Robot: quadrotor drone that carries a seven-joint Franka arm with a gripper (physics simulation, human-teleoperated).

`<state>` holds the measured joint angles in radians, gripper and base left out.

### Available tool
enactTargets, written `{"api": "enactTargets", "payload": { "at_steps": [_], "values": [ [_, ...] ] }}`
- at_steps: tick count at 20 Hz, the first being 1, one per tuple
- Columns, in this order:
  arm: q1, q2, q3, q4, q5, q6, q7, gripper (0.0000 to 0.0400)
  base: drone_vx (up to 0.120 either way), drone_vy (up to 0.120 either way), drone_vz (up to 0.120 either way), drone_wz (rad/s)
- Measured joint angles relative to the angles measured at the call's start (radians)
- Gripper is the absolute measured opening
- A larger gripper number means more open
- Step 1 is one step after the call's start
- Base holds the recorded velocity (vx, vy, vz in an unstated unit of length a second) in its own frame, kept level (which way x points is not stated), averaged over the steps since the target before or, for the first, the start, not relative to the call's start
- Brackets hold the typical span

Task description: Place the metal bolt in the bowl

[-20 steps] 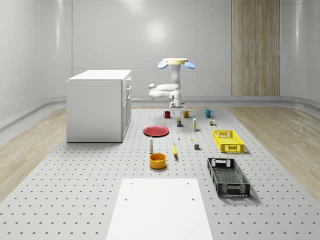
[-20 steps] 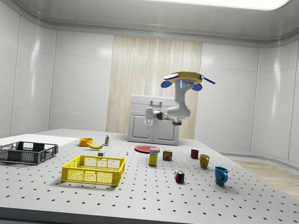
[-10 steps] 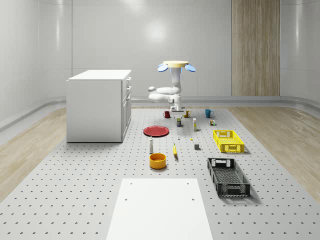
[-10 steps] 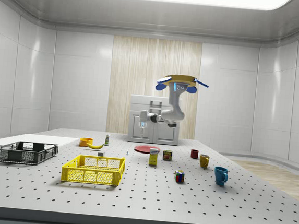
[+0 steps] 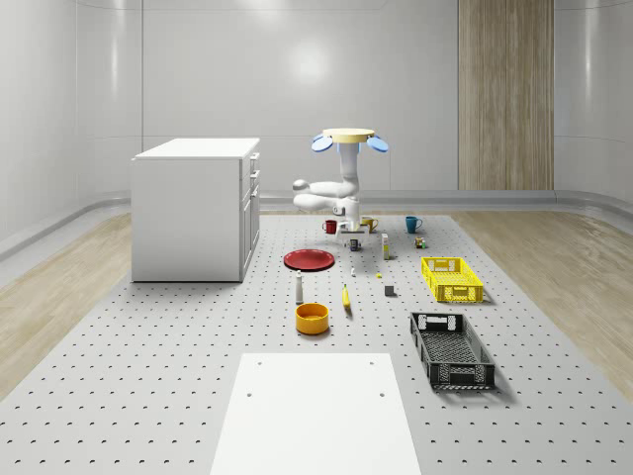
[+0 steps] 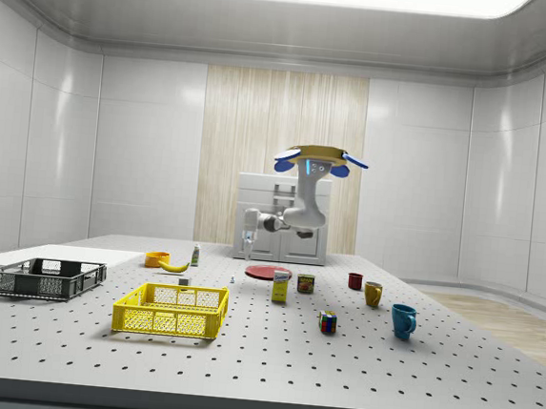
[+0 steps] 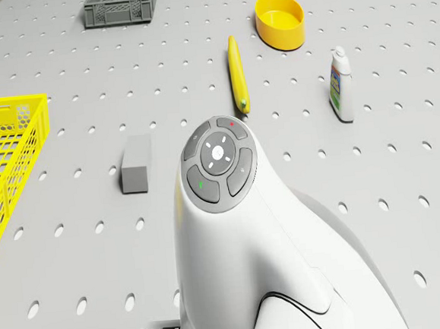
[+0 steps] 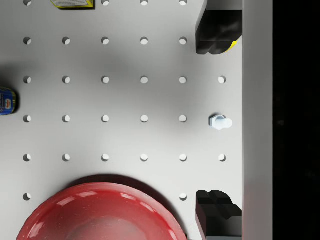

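The drone (image 5: 348,137) has moved toward the near end of the table over the last second. In the whole-scene view it has come forward from above the mugs to hover over the stretch between the small can and the flat red plate (image 5: 309,259), and in the side view it has slid toward that view's left and sunk a little. Its white arm (image 6: 296,211) hangs folded beneath it, with the gripper (image 8: 216,120) pointing down at the perforated grey table (image 5: 178,376).

This approach has brought the small silvery metal bolt (image 8: 219,122) into the wrist view, lying on the table between the two black fingertips (image 8: 215,35), just beside the red plate's rim. The fingers stand wide apart and hold nothing. Judged from this, the gripper is roughly lined up over the bolt, and the grasp has not begun; a descent would be the next need.

The round orange-yellow bowl (image 5: 312,318) sits well apart from the bolt, nearer the white sheet, beyond a yellow banana (image 7: 236,72) and a white bottle (image 7: 339,85) in the drone view.

In the two fixed views the bolt is too small to pick out with confidence. In the drone view the arm's bulky white link blocks the table directly below. How high the fingertips sit above the bolt cannot be told.
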<state>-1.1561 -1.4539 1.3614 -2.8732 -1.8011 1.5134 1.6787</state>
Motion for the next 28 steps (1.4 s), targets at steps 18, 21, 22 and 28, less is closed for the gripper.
{"api": "enactTargets", "payload": {
  "at_steps": [18, 21, 22, 28],
  "values": [
    [-0.013, -0.037, -0.085, 0.019, -0.073, 0.064, 0.002, 0.04, 0.062, 0.0, -0.044, 0.0],
    [-0.018, -0.041, -0.12, 0.028, -0.105, 0.08, 0.001, 0.04, 0.0, 0.0, 0.0, 0.0],
    [-0.02, -0.042, -0.129, 0.031, -0.113, 0.084, 0.001, 0.04, 0.0, 0.0, 0.0, 0.0],
    [-0.031, -0.043, -0.18, 0.049, -0.16, 0.106, 0.0, 0.04, 0.0, 0.0, 0.0, 0.0]
  ]
}}
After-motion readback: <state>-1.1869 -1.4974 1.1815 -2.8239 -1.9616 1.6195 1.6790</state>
